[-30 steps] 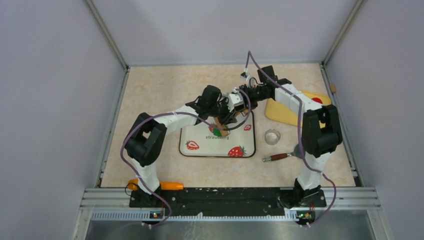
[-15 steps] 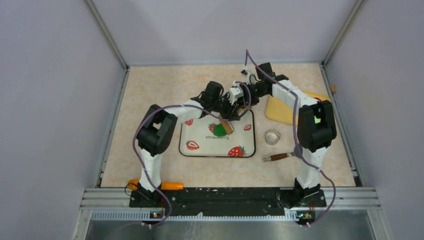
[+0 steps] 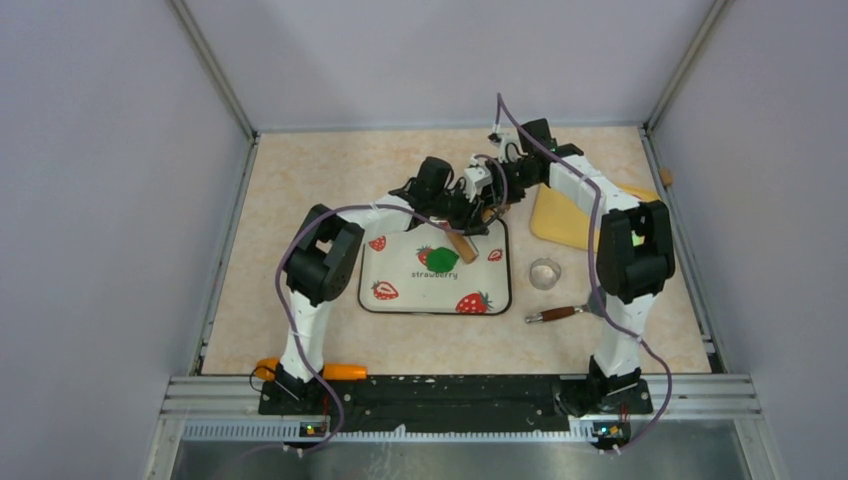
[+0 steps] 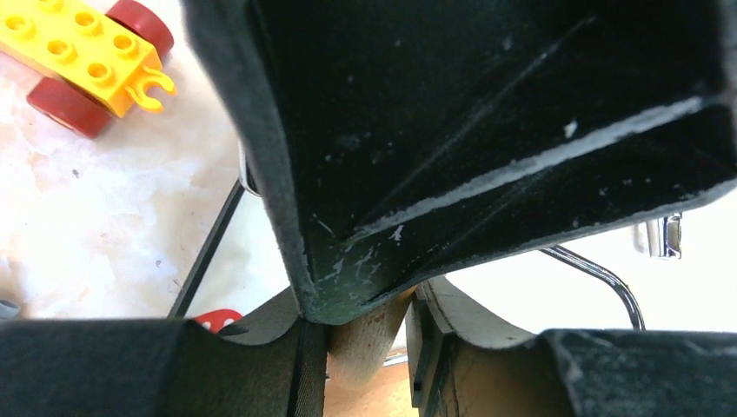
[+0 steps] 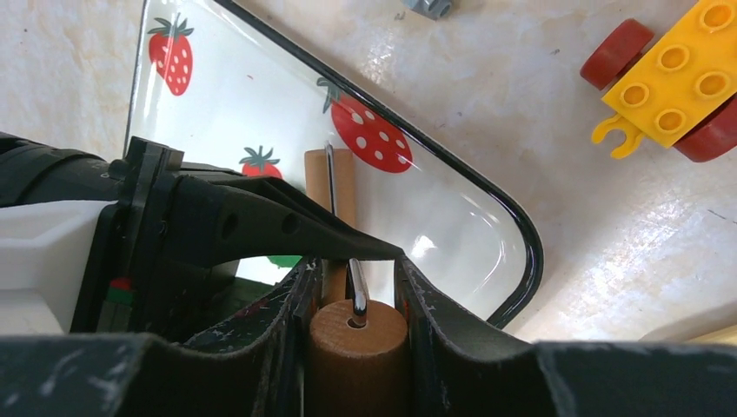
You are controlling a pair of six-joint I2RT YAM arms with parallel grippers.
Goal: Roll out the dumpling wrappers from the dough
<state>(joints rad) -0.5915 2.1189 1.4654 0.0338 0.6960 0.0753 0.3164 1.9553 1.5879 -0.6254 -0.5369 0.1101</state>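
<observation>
**Both arms sharing one rolling pin over the dough**

The right gripper (image 5: pixel 355 300) is clamping the round wooden handle (image 5: pixel 356 343) of the rolling pin (image 3: pixel 462 245), its jaws pressing on either side. The left gripper (image 4: pixel 365 334) is closing on another wooden part of the same tool. Sharing the hold is probably steadying the pin and adding downward pressure. The roller is lying tilted at the far side of the strawberry tray (image 3: pixel 420 292), just beyond the dough (image 3: pixel 441 259). That dark green patch is sitting flattened near the tray's middle. The tray is likely keeping the clay off the counter (image 3: pixel 300 180).
</observation>
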